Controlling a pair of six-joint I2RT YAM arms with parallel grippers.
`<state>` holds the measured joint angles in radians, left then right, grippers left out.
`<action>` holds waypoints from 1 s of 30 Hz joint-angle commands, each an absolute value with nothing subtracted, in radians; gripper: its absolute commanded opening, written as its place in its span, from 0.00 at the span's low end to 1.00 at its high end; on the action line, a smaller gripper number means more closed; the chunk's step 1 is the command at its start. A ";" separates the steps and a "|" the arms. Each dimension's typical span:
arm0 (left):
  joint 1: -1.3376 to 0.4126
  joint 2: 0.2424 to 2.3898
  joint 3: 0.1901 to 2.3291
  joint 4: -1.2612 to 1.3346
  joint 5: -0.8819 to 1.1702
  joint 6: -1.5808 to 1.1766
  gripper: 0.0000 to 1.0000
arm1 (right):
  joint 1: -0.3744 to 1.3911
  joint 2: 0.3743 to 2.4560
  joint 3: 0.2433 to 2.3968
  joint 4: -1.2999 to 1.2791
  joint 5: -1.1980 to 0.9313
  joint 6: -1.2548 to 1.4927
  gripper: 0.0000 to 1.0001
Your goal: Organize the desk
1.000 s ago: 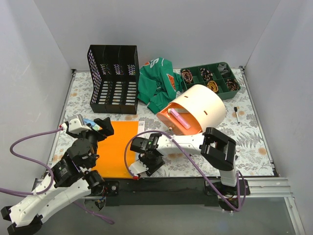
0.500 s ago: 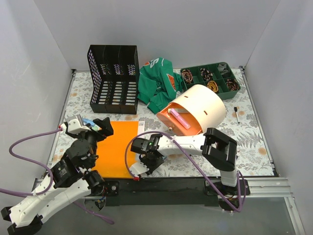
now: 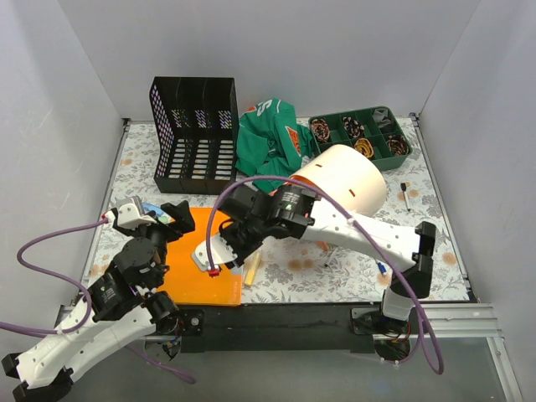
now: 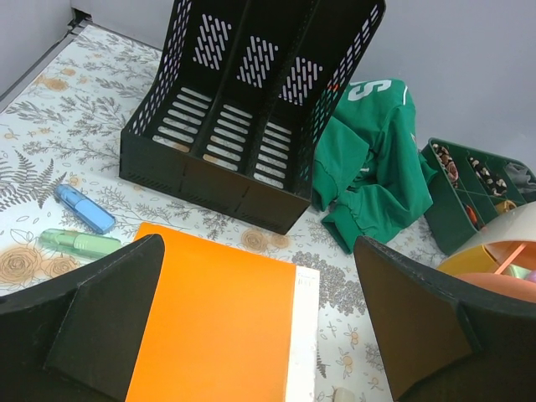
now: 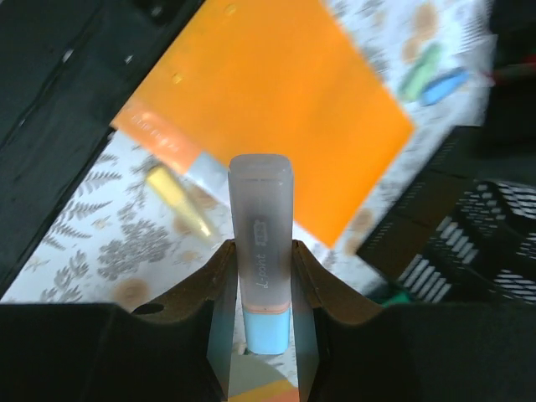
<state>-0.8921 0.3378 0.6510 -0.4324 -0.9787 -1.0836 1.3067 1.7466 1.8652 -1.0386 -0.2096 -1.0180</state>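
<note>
Fern-and-flower printed bench (image 3: 435, 226) is filling the floor of the white-walled cell, with its black front rim running along the near edge by the arm bases. Far left, the left arm (image 3: 126, 280) is reaching up over the near-left corner, with the left jaws standing wide open, gripping nothing and hanging above the bench. Just ahead of them a blue marker (image 4: 84, 208) and a green marker (image 4: 79, 243) are lying close together on the print. They are lying left of an orange folder (image 3: 193, 289), which is lying flat near the front edge. Behind the folder a black three-slot file rack (image 3: 194, 138) is standing upright at the back. The right jaws are hanging over the folder's right half, clamping a pale marker (image 5: 260, 243), its blue end toward the wrist and its grey end sticking out past the fingers. A yellow marker (image 3: 251, 270) is lying on the bench just beside the folder's right edge. The right arm (image 3: 343, 226) is stretching across from the near-right corner. A green garment (image 3: 270, 142) is lying crumpled just right of the rack. A cream curved container (image 3: 352, 176) is sitting mid-bench, partly hidden by the arm. Behind it a green divided tray (image 3: 374, 134) is holding coiled items too small to identify. Far right, a small dark tool (image 3: 405, 194) is lying on the print.
</note>
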 commanded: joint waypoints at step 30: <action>-0.873 0.423 0.644 -0.400 -0.940 -1.058 0.98 | 0.624 1.214 1.438 -0.709 -0.483 -0.600 0.16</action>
